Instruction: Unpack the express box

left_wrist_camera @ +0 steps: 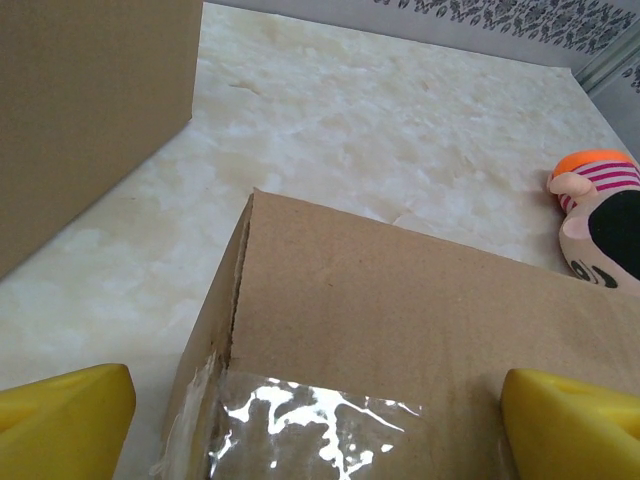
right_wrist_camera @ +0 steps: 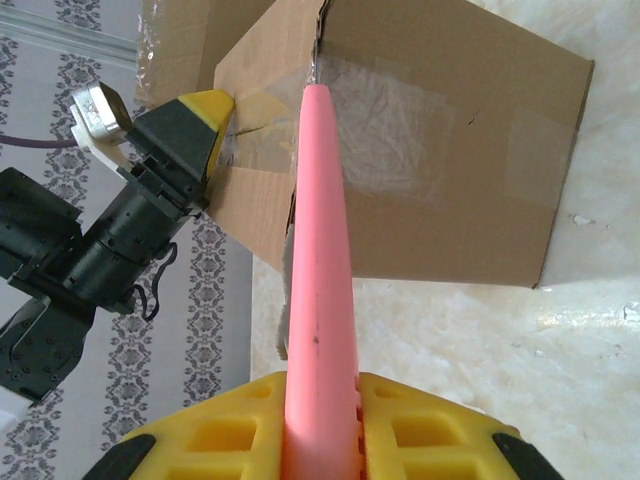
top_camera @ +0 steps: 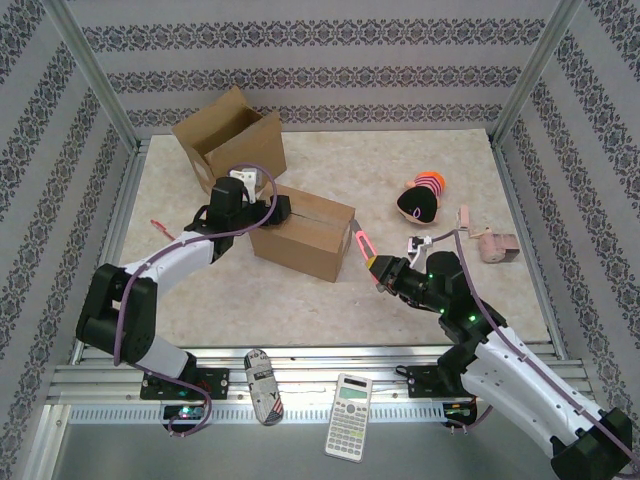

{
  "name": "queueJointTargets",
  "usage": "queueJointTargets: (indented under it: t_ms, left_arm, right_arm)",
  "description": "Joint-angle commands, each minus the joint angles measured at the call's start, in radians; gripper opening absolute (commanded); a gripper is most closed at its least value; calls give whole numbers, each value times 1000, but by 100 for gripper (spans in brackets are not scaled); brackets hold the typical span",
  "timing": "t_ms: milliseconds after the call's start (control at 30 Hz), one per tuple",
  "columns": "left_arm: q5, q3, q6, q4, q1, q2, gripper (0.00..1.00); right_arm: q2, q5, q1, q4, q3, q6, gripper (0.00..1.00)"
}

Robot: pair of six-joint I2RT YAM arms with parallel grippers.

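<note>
Calculator (top_camera: 350, 416) (print unreadable) — right end effector (top_camera: 378, 266) clamps pink tool (top_camera: 362, 243) at taped box (top_camera: 300, 240).

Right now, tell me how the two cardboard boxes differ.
The back box is open; the near box is shut, with clear tape over its seams. The back box stands alone behind it; the near box has the open left gripper at one end and the pink tool held by the right gripper aimed at the other. Both are brown cardboard.

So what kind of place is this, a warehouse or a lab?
Probably a robot test cell, not a warehouse: aluminium frame posts, wallpapered walls, and a left arm and right arm bolted at the table edge, by a taped cardboard box.
</note>
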Motion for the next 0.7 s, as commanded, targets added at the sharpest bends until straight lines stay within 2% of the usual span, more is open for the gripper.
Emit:
queueJointTargets:
  t_ms: [0, 667]
  left_arm:
    - [-48, -25, -5, -156, 6, 58, 93]
    - [-113, -53, -70, -215, -13, 137, 91]
  right_arm:
    - [-9, -2, 31, 1, -1, 29, 0]
    - [-60, 160, 194, -13, -31, 131, 0]
